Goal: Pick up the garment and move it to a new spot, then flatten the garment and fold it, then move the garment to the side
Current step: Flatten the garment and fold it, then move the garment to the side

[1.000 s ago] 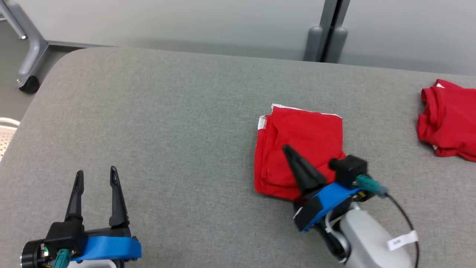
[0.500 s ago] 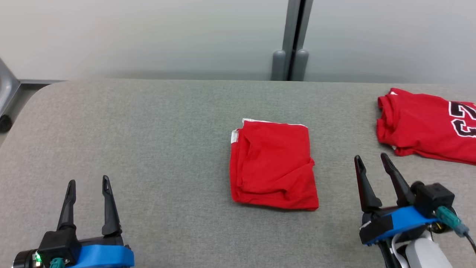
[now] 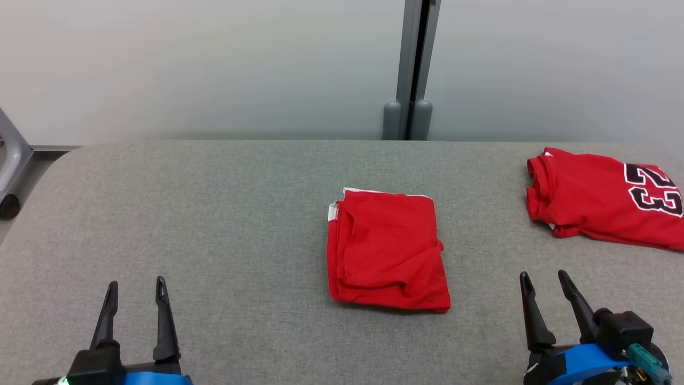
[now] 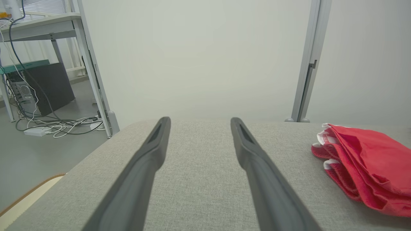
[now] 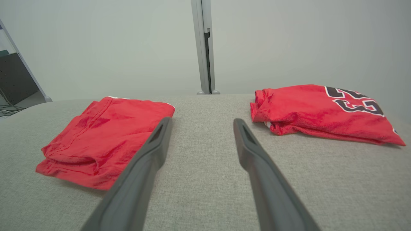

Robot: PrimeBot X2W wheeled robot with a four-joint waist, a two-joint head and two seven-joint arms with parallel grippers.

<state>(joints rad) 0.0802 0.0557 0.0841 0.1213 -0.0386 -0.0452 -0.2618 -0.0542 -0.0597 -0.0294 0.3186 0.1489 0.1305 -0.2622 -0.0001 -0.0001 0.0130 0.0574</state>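
Folded garment (image 3: 387,251): you are looking at a red piece that is lying flat on the grey padded table (image 3: 214,214). It is folded into a rough rectangle, with white trim showing at its far left corner.
Left gripper (image 3: 136,282): you are seeing it hovering well to the left of the folded garment and nearer the robot. Its two dark fingers are standing apart with nothing between them.
Right gripper (image 3: 544,274): it is hovering to the right of the folded garment, near the front right corner but clear of the cloth. Its fingers are spreading wide and holding nothing.
Numbered jersey (image 3: 593,200): a second red garment, bearing a black 23, is lying well to the right of the folded garment and slightly farther back.
Grey post (image 3: 411,69): it is standing upright behind the folded garment, against the pale wall.
Right wrist view: you are seeing the folded garment to the left of the fingers and the numbered jersey to their right.
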